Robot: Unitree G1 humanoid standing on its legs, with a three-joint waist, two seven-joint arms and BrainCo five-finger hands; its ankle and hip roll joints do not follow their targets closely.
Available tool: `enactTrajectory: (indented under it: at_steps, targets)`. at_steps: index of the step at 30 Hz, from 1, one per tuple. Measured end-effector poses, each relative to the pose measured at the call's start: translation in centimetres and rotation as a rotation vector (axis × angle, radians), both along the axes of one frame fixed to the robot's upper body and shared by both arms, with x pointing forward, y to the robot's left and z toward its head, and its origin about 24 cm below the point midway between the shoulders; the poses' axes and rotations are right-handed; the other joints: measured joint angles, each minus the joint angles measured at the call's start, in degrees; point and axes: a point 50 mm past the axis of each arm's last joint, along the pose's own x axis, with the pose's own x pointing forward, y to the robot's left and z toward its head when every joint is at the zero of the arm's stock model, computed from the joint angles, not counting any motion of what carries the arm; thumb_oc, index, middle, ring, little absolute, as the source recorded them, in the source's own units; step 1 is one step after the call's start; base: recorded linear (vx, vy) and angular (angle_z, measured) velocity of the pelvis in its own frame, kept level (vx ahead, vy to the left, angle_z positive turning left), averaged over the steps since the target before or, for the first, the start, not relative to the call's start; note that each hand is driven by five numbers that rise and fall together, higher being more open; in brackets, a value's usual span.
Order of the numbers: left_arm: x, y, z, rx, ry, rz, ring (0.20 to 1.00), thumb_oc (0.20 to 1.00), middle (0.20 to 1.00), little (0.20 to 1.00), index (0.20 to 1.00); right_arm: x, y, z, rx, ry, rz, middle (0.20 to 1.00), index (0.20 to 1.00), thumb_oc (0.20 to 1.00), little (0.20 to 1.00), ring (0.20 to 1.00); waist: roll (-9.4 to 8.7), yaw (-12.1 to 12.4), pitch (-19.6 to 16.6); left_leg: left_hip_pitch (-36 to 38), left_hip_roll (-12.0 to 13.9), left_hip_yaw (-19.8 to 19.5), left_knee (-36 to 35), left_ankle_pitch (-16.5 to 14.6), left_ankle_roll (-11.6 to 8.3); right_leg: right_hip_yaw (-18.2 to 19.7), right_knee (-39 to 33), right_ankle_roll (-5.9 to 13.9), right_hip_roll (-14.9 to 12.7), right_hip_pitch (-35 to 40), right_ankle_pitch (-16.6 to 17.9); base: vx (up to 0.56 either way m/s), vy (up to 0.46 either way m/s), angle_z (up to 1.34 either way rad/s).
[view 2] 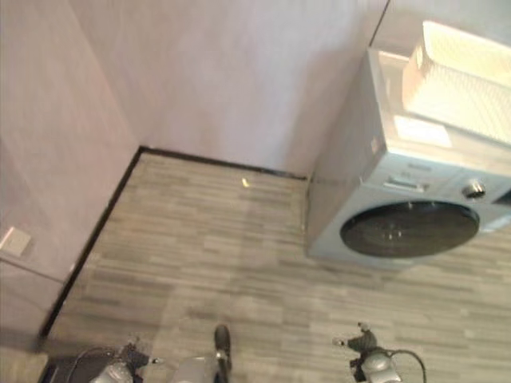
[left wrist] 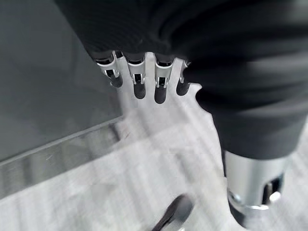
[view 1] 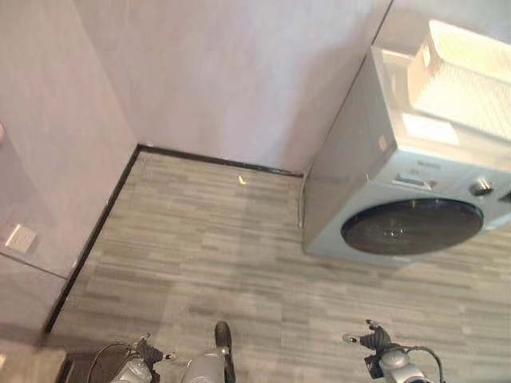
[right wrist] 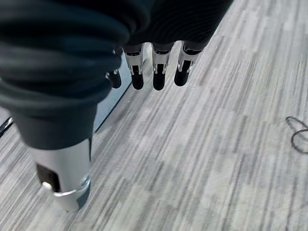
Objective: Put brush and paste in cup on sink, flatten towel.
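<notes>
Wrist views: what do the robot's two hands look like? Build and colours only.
Both match. Left hand: dark ribbed cover over back and wrist, a row of silver fingers with dark rounded tips, and a thicker silver thumb set apart. Right hand: same cover, fingers and silver thumb.

Bare striped floor ahead; washing machine right, walls behind

I can't read any text from here. The washing machine has small print on its control panel, too blurred to make out.
</notes>
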Motion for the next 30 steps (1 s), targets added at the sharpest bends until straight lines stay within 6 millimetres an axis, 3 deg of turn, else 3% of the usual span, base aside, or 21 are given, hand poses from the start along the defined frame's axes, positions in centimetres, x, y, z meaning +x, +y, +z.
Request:
enactTrajectory:
  at_steps: [4, 7, 9, 10, 12, 13, 15, 17, 18, 20, 21, 22, 23, 24, 25, 26, 27, 30]
  targets:
    - [0.6, -0.3, 0.1, -0.002, -0.011, -0.023, 1.0, 1.0, 1.0, 1.0, 1.0, 0.9, 1.0, 0.3, 0.032, -0.036, 0.027, 1.0, 1.0, 1.0, 1.0, 1.0, 0.78, 0.38, -0.45, 1.52, -1.17, -1.34, -0.93, -1.79, 1.51, 0.33, 9.43, 1.32, -2.33, -6.48, -1.01, 0.16, 0.198, 0.09]
    - [0.5, -0.3, 0.1, -0.001, -0.009, -0.024, 1.0, 1.0, 1.0, 1.0, 1.0, 1.5, 1.2, 0.5, 0.039, -0.054, 0.039, 1.0, 1.0, 1.0, 1.0, 1.0, 2.2, 0.88, -0.9, 1.74, -1.44, -2.85, -0.83, -2.79, 2.49, 0.35, 13.4, 1.55, -2.49, -10.59, -0.85, 0.2, 0.17, 0.24]
    - [0.9, -0.7, 0.1, 0.002, 0.001, -0.055, 1.0, 1.0, 1.0, 1.0, 1.0, 2.3, 1.2, 1.2, 0.04, -0.104, 0.058, 1.0, 1.0, 1.0, 1.0, 1.0, 4.72, -0.92, 0.36, 3.12, -1.06, -6.86, -1.49, -2.7, 2.02, 4.08, 17.54, -0.39, 2.82, -15.68, -3.6, 0.26, 0.155, 0.66]
    - [0.6, -0.6, 0.0, 0.002, 0.013, -0.054, 1.0, 1.0, 1.0, 1.0, 1.0, 2.7, 1.5, 1.5, 0.045, -0.127, 0.071, 1.0, 1.0, 1.0, 1.0, 1.0, 5.84, -1.68, 0.94, 4.32, -0.72, -8.62, -2.69, -2.41, 1.94, 3.82, 15.66, -1.67, 4.83, -18.69, -4.51, 0.19, 0.045, 0.54]
    - [-0.2, -0.5, -0.3, -0.001, 0.028, -0.044, 1.0, 1.0, 1.0, 1.0, 1.0, 2.6, 1.8, 1.4, 0.048, -0.122, 0.085, 1.0, 1.0, 1.0, 1.0, 1.0, 6.0, -1.52, 0.87, 5.7, -1.33, -8.27, -3.93, -2.6, 1.02, 2.4, 11.62, -1.89, 4.2, -25.61, -4.24, 0.35, 0.018, 0.3]
    - [-0.9, -0.7, -0.6, -0.005, 0.051, -0.038, 1.0, 1.0, 1.0, 1.0, 1.0, 2.0, 1.6, 1.2, 0.047, -0.112, 0.079, 1.0, 1.0, 1.0, 1.0, 1.0, 6.21, -3.1, 0.75, 6.28, -1.59, -10.67, -3.78, -3.33, 1.18, 3.46, 7.37, -1.61, 5.3, -28.85, -2.91, 0.42, -0.002, 0.78]
    - [-1.0, -0.5, -0.7, 0.013, 0.081, -0.043, 1.0, 1.0, 1.0, 1.0, 1.0, 0.5, 1.4, 0.6, 0.049, -0.075, 0.068, 1.0, 1.0, 1.0, 1.0, 1.0, 6.6, -4.66, 0.88, 6.3, -1.28, -14.97, -3.87, -3.29, 0.69, 6.3, -5.38, -0.27, 7.28, -31.07, 1.66, 0.34, -0.03, 1.04]
    - [-0.7, -0.1, -0.5, 0.029, 0.079, -0.048, 1.0, 1.0, 1.0, 1.0, 1.0, -1.2, 1.1, 0.0, 0.048, -0.033, 0.049, 1.0, 1.0, 1.0, 1.0, 1.0, 4.93, -5.82, 1.72, 7.08, -2.28, -19.3, -3.86, -3.23, 0.43, 6.3, -16.77, 0.52, 6.62, -31.75, 7.29, 0.29, -0.038, 1.26]
    - [-0.9, -0.1, -0.5, 0.027, 0.086, -0.048, 1.0, 1.0, 1.0, 1.0, 1.0, -2.7, 0.8, -0.4, 0.044, 0.008, 0.03, 1.0, 1.0, 1.0, 1.0, 1.0, 3.81, -6.84, 2.22, 8.29, -3.32, -22.86, -3.6, -3.67, 0.38, 7.63, -19.13, 0.1, 6.15, -31.98, 9.81, 0.26, -0.064, 1.43]
    - [-1.8, -0.6, -1.0, 0.02, 0.116, -0.073, 1.0, 1.0, 1.0, 1.0, 1.0, -5.2, 0.4, -1.3, 0.036, 0.088, 0.001, 1.0, 1.0, 1.0, 1.0, 1.0, 3.84, -8.29, 2.2, 9.92, -3.46, -28.76, -3.01, -5.27, -0.51, 12.09, -14.88, 0.01, 7.1, -30.62, 11.69, 0.23, -0.071, 1.68]
    - [-2.2, -0.8, -1.1, 0.025, 0.124, -0.11, 1.0, 1.0, 1.0, 1.0, 1.0, -7.7, 0.2, -1.9, 0.034, 0.168, -0.024, 1.0, 1.0, 1.0, 1.0, 1.0, 2.76, -8.37, 1.28, 12.66, -3.63, -30.74, -3.05, -5.94, -0.22, 12.7, -11.84, -0.87, 7.4, -28.4, 12.66, 0.24, -0.097, 1.47]
    - [-3.3, -0.4, -1.3, 0.03, 0.147, -0.11, 1.0, 1.0, 1.0, 1.0, 1.0, -7.9, 0.1, -2.1, 0.03, 0.184, -0.029, 1.0, 1.0, 1.0, 1.0, 1.0, 1.62, -7.06, 0.47, 13.52, -4.27, -31.21, -3.21, -7.31, -0.53, 11.81, -10.91, -1.15, 7.27, -27.07, 12.68, 0.24, -0.098, 0.87]
    - [-4.5, -0.4, -1.6, 0.03, 0.182, -0.1, 1.0, 1.0, 1.0, 1.0, 1.0, -7.6, -0.3, -2.0, 0.018, 0.185, -0.033, 1.0, 1.0, 1.0, 1.0, 1.0, 1.77, -6.87, 0.04, 13.5, -4.36, -31.67, -1.96, -9.43, -0.82, 11.12, -11.36, -4.8, 7.27, -26.47, 15.83, 0.17, -0.076, 0.21]
    - [-5.0, -0.4, -1.8, 0.026, 0.196, -0.097, 1.0, 1.0, 1.0, 1.0, 1.0, -6.6, -0.5, -1.7, 0.011, 0.16, -0.026, 1.0, 1.0, 1.0, 1.0, 1.0, 2.34, -7.1, -0.07, 13.02, -3.91, -31.74, 0.1, -10.74, -2.66, 9.46, -11.87, -6.86, 7.41, -25.77, 16.93, 0.19, -0.08, 0.36]
    - [-5.2, -0.3, -1.8, 0.024, 0.205, -0.092, 1.0, 1.0, 1.0, 1.0, 1.0, -5.2, -0.7, -1.3, 0.004, 0.12, -0.013, 1.0, 1.0, 1.0, 1.0, 1.0, 3.53, -7.18, 0.37, 11.07, -3.34, -30.16, 3.07, -11.69, -5.87, 8.46, -13.2, -8.88, 7.66, -25.35, 17.7, 0.27, -0.12, 0.43]
    - [-5.0, -0.3, -1.8, 0.023, 0.2, -0.089, 1.0, 1.0, 1.0, 1.0, 1.0, -4.0, -1.0, -0.9, -0.004, 0.088, -0.004, 1.0, 1.0, 1.0, 1.0, 1.0, 4.73, -7.13, 0.62, 11.0, -2.5, -28.53, 3.41, -11.93, -6.78, 7.67, -13.49, -9.17, 8.18, -24.92, 17.52, 0.34, -0.18, 0.59]
    - [-4.8, -0.1, -1.7, 0.017, 0.187, -0.059, 1.0, 1.0, 1.0, 1.0, 1.0, -2.6, -1.0, -0.5, -0.01, 0.06, 0.005, 1.0, 1.0, 1.0, 1.0, 1.0, 5.86, -7.41, 0.52, 11.45, -1.86, -28.45, 4.67, -12.37, -8.37, 5.96, -14.63, -10.8, 8.41, -22.64, 16.22, 0.33, -0.177, 0.51]
    - [-3.8, -0.1, -1.4, 0.016, 0.155, -0.056, 1.0, 1.0, 1.0, 1.0, 1.0, -0.7, -0.9, 0.4, -0.007, -0.012, 0.027, 1.0, 1.0, 1.0, 1.0, 1.0, 6.64, -7.39, 0.26, 12.55, -0.96, -28.31, 7.17, -12.55, -9.04, 4.05, -16.55, -11.28, 9.16, -18.58, 14.69, 0.27, -0.137, 0.48]
